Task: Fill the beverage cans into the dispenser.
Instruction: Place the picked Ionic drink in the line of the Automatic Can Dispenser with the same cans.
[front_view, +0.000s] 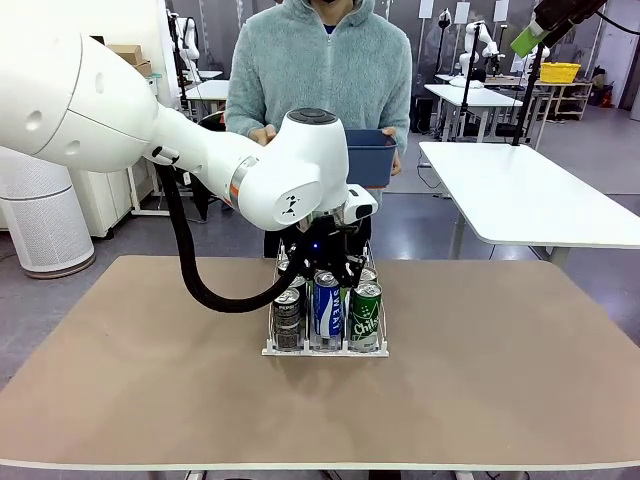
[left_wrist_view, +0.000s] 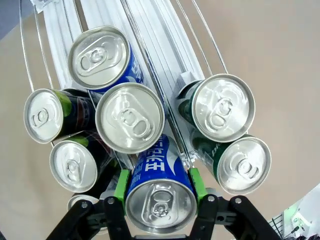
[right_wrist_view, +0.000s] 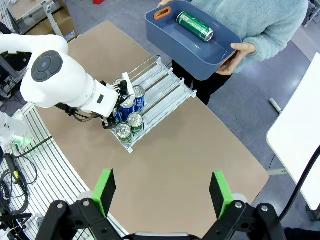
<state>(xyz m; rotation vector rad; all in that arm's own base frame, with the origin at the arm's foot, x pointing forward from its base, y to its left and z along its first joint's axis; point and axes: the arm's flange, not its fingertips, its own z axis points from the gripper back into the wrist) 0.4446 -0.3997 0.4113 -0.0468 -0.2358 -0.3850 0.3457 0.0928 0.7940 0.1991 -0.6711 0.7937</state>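
Brown table (front_view: 150, 400), person on far side. Left gripper (left_wrist_view: 160, 183) was clamped on blue can (left_wrist_view: 159, 200) in middle lane of dispenser (right_wrist_view: 167, 92). Dark cans (front_view: 287, 318) stood left, green cans (front_view: 365, 315) right. Right gripper (right_wrist_view: 162, 187) hung with jaws apart. Person's blue bin (right_wrist_view: 200, 62) held one loose green can (right_wrist_view: 195, 26).

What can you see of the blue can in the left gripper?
The blue can is slim metal with white lettering and a silver top, its pull tab unopened. The left gripper is shut on it, green pads on opposite sides below the rim. It lines up with other blue cans in the rack's middle lane; its base is hidden.
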